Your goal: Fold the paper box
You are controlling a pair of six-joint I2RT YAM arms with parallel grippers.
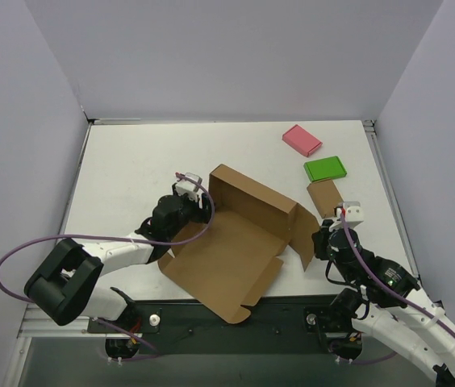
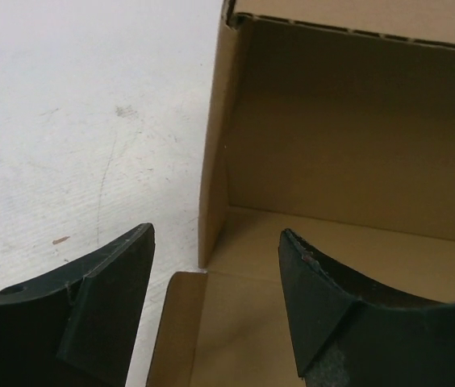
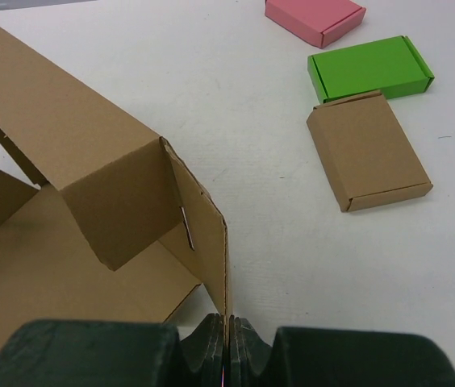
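You have the paper box (image 1: 227, 258) at the front middle of the surface (image 1: 131, 161), rear wall raised; your right gripper (image 3: 227, 332) is pinched on its upright right flap; your left gripper (image 2: 217, 232) gapes, holding nothing, at the rear-left corner.

Top view looks down from behind; wrist views sit tight behind left claw (image 2: 216, 232) and right claw (image 3: 227, 326), sharing the paper box (image 1: 227, 250) ahead.

Over at two o'clock on the white table (image 1: 147, 161), three small boxes sit in a loose line: pink box (image 1: 302, 139) farthest out, green box (image 1: 325, 168) at its five o'clock, small brown box (image 1: 324, 197) just beside green's six.
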